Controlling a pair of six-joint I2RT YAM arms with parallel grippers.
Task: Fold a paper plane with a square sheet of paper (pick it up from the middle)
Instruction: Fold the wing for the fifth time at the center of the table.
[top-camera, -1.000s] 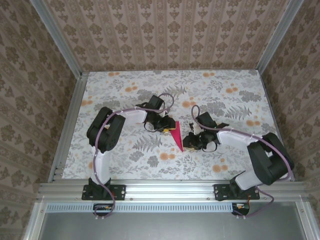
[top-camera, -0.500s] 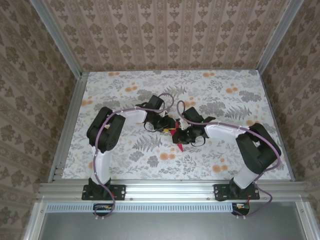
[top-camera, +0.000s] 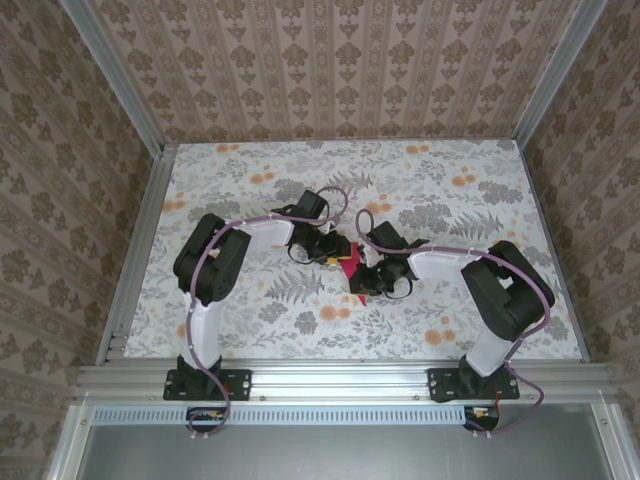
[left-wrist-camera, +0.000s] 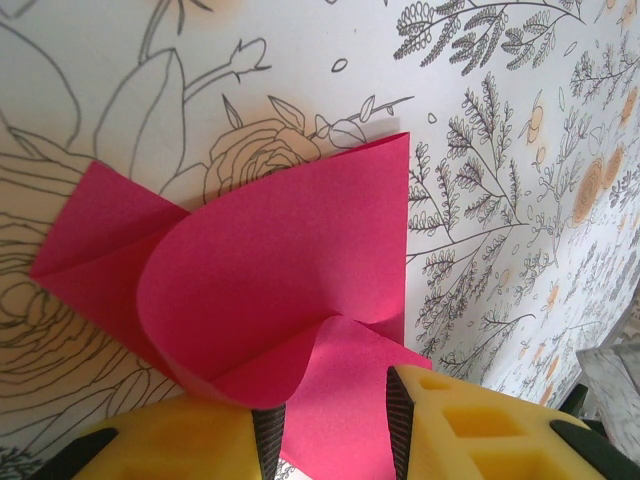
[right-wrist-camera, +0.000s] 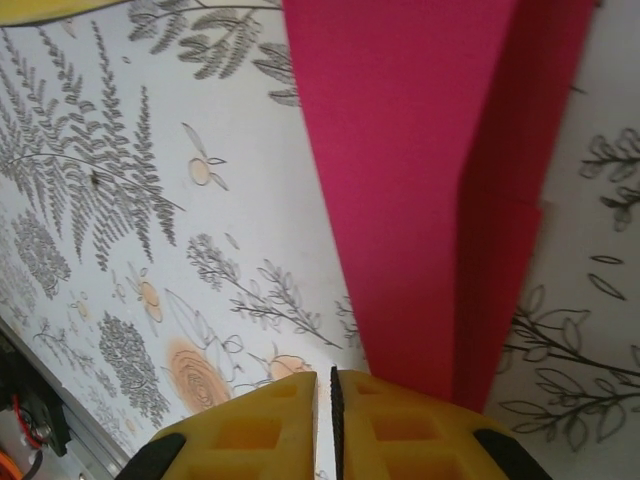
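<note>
The magenta square sheet of paper (top-camera: 350, 268) lies mid-table, folded into a narrow pointed paper plane shape. In the left wrist view the paper (left-wrist-camera: 300, 240) has one flap curling up off the flat layers. My left gripper (left-wrist-camera: 330, 420) stands open over its wide end, with the paper lying under the gap and the curl resting on one finger. From above, the left gripper (top-camera: 335, 257) sits at the paper's upper left. My right gripper (right-wrist-camera: 323, 385) is shut to a thin slit, one finger lying over the paper (right-wrist-camera: 420, 150) near its edge. It (top-camera: 366, 280) meets the paper from the right.
The floral tablecloth (top-camera: 450, 200) spreads out on all sides of the arms. Aluminium rails (top-camera: 340, 378) run along the near edge and both sides. Patterned walls close off the back and sides.
My right arm has swung left to the paper, its gripper closing down as it came. The left arm and gripper have stayed put.
</note>
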